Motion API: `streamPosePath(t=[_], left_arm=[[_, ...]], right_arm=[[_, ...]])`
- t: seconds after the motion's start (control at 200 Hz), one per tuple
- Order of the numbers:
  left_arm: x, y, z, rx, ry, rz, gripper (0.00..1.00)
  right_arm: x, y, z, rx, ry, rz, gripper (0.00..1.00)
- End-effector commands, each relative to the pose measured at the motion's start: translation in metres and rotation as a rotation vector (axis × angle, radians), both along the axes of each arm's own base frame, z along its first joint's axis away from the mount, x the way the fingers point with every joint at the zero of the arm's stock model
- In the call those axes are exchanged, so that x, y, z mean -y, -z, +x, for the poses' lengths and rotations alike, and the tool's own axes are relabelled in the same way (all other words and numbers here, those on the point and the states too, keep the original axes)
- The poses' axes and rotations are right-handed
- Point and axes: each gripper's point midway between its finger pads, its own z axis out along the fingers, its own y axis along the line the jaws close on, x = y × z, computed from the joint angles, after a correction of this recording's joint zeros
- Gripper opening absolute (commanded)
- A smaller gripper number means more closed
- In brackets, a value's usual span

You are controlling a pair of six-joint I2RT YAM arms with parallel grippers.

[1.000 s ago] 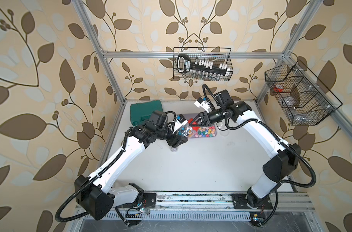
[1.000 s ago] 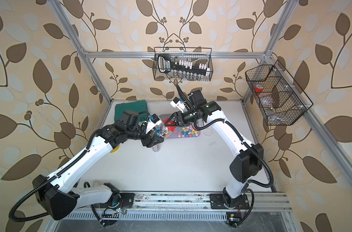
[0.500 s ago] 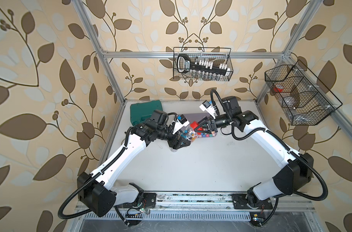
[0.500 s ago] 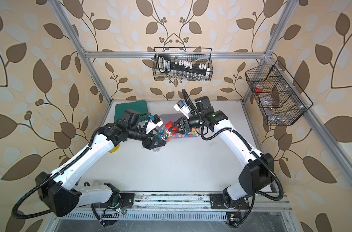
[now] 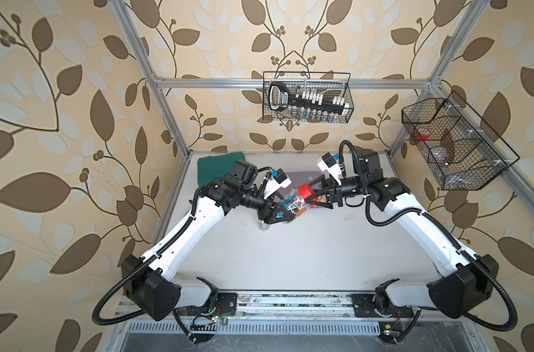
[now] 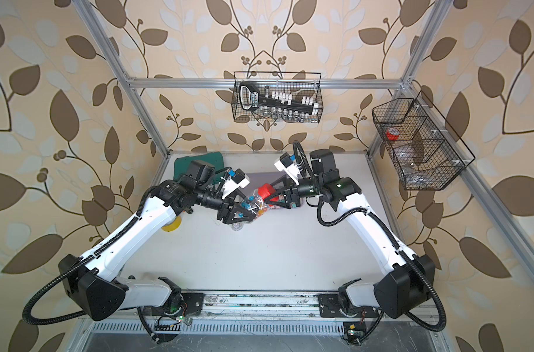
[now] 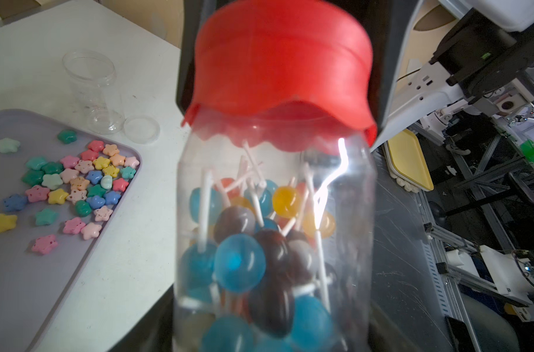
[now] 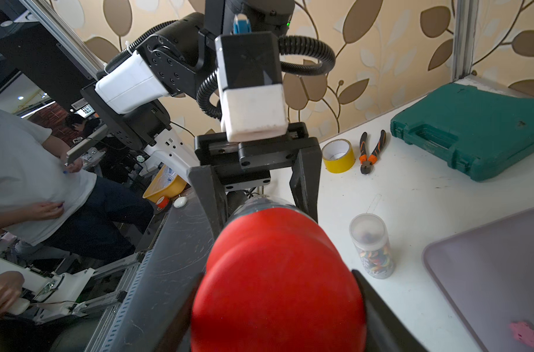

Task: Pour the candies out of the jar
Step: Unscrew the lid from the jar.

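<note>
Currently held by left pincer (image 5: 291, 208): jar (image 7: 274, 243), likely light, slick, thin-walled; red lid (image 7: 277, 61) beyond its tips, pinched by right pincer (image 5: 307, 195).

Over the far middle of the white counter (image 6: 259, 259), the left end effector (image 6: 252, 210) grips a tilted clear plastic jar (image 6: 255, 198) of round lollipops on white sticks (image 6: 248, 201). The right end effector (image 6: 267, 192) clamps the jar's red plastic lid (image 6: 265, 189) from the opposite side. Behind them lies a flat grey tray (image 6: 259, 177). A dark green plastic case (image 6: 184, 161) sits in the far left corner, and a yellow tape roll (image 6: 171, 226) sits near the left edge, half under the arm.
</note>
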Motion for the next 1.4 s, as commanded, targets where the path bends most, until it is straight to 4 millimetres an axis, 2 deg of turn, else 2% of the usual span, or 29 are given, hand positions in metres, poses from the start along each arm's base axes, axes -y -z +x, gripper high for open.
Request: streamPosePath(t=[0.0,0.455,0.665,0.845,1.115,1.395], left_arm=[[-0.009,-0.033,0.03,0.014,-0.125,-0.062,0.7],[-0.014,-0.037,0.028,0.033,-0.166,-0.065,0.74],[-0.013,-0.033,0.025,0.023,-0.142,-0.065,0.74],[-0.013,-0.029,0.023,0.023,-0.133,-0.056,0.73],[-0.014,-0.027,0.024,0.035,-0.136,-0.048,0.72],[-0.014,-0.024,0.025,0.036,-0.14,-0.04,0.72]], right_arm=[[0.002,0.003,-0.016,0.036,-0.052,0.008,0.66],[0.002,0.002,-0.009,0.025,-0.015,-0.002,0.78],[0.006,-0.01,-0.006,0.037,0.025,0.013,0.86],[0.016,-0.02,0.003,0.039,0.086,0.029,0.87],[0.032,-0.025,0.022,0.005,0.197,0.038,0.88],[0.034,-0.028,0.041,-0.104,0.3,0.049,0.88]])
